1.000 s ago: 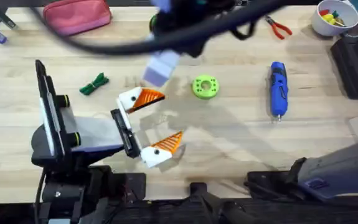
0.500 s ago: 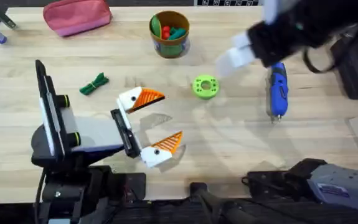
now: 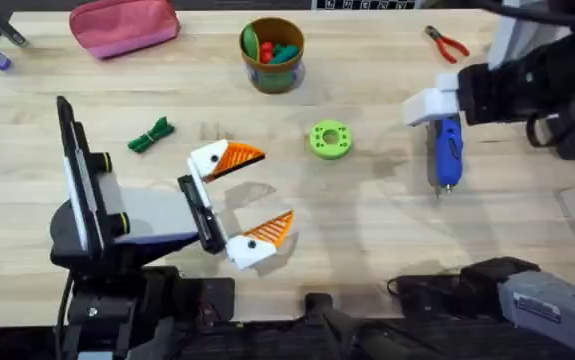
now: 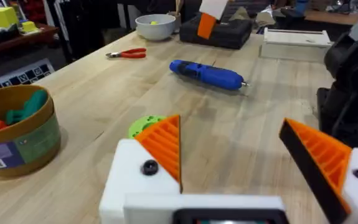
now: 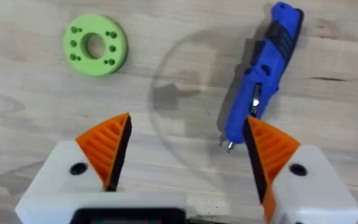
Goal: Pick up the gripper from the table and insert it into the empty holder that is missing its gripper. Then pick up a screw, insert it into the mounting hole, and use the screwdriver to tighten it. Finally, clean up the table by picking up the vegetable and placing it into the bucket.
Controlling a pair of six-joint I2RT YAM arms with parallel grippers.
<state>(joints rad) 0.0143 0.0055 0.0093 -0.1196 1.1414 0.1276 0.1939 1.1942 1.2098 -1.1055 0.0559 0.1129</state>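
1. Nearest me, the left gripper (image 3: 239,200) hovers above the table, jaws spread, empty.
2. Farther off, one screwdriver (image 3: 447,143) lies under the right gripper (image 5: 185,155), jaws spread.
3. Overhead shows one vegetable (image 3: 151,135); one bucket (image 3: 272,54) stands beyond.

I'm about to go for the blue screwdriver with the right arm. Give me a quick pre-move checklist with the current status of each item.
1. Right end effector open: ok, the orange pads stand wide apart.
2. Screwdriver free to grasp: ok, it lies flat on the table with nothing on it.
3. Screwdriver centred between the pads: not ok, in the right wrist view its tip sits close to one pad.
4. Green disc out of the way: ok, it lies apart from the screwdriver.
5. Left end effector out of the way: ok, it is open and low at the table's near left.
6. Screw seated in a mounting hole: cannot tell.
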